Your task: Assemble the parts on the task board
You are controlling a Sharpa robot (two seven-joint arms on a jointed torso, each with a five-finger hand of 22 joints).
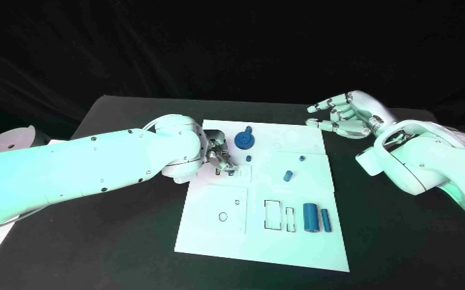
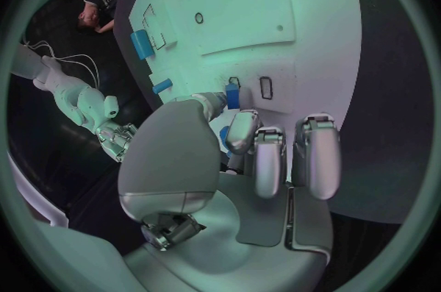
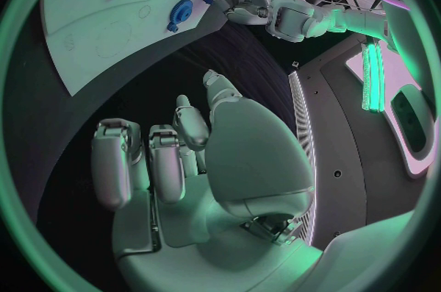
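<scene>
Left hand [image 1: 215, 158] hovers over the left edge of the white board [image 1: 218, 226], pinching a small blue block [image 2: 232, 95] between thumb and a finger above the board surface. Just right of it lies a round blue gear-like piece [image 1: 245, 140]. Further right sits a small blue peg [image 1: 287, 176]; nearer the robot, two blue bars [image 1: 311, 217] lie side by side near outlined slots. Right hand [image 1: 347, 117] hovers above the black counter [image 1: 126, 112] beyond the board's far right corner, fingers curled loosely, holding nothing.
</scene>
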